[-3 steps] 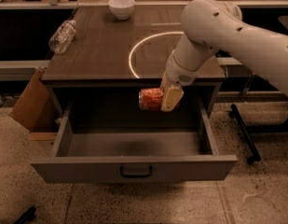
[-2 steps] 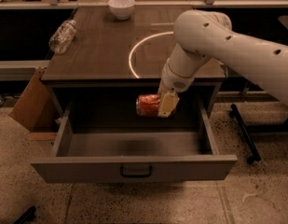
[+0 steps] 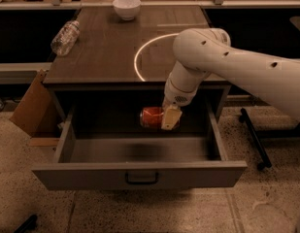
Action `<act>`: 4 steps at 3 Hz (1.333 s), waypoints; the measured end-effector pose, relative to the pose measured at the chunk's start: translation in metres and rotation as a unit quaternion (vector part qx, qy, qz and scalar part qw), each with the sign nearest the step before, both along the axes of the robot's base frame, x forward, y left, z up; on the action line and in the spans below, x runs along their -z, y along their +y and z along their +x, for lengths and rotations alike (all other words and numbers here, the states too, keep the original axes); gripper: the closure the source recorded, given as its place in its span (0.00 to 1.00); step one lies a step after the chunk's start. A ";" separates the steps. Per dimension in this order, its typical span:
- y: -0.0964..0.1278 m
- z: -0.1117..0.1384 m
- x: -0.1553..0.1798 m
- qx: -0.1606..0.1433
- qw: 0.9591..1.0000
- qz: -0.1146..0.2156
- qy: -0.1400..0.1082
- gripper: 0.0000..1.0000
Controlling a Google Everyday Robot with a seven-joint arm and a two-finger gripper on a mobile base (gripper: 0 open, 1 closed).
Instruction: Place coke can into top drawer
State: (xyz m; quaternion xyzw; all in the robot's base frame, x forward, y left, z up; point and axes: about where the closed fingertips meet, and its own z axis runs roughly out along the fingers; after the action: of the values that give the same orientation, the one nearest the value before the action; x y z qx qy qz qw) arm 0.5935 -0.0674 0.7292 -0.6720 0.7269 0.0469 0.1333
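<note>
The white robot arm (image 3: 227, 64) reaches in from the right and bends down over the front edge of the dark wooden cabinet top (image 3: 101, 57). Its two-finger gripper (image 3: 168, 120) hangs inside the opening of the wide grey-brown wooden top drawer (image 3: 140, 171), which is pulled out, with its small dark metal handle (image 3: 141, 178) facing us. The gripper is clamped on the small red-orange coke can (image 3: 150, 117). One pale finger crosses the can's right end and the red body sticks out to the left, lying on its side. The can sits over the rear part of the drawer, and whether it touches the floor there I cannot tell. Up top, a white round bowl (image 3: 126, 7) stands at the back, a clear plastic bottle (image 3: 65, 37) lies at the left edge, and a thin white ring (image 3: 140, 57) marks the surface. A brown cardboard box (image 3: 35, 103) leans at the cabinet's left.
</note>
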 end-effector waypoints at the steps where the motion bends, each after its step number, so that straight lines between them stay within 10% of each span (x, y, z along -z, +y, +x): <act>1: -0.003 -0.003 0.019 0.024 1.000 -0.006 0.007 1.00; 4: -0.006 -0.005 0.070 0.095 0.994 0.045 0.011 1.00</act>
State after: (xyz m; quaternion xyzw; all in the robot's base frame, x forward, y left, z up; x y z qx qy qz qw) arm 0.5882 -0.0738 0.6597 -0.5929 0.7859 0.0743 0.1590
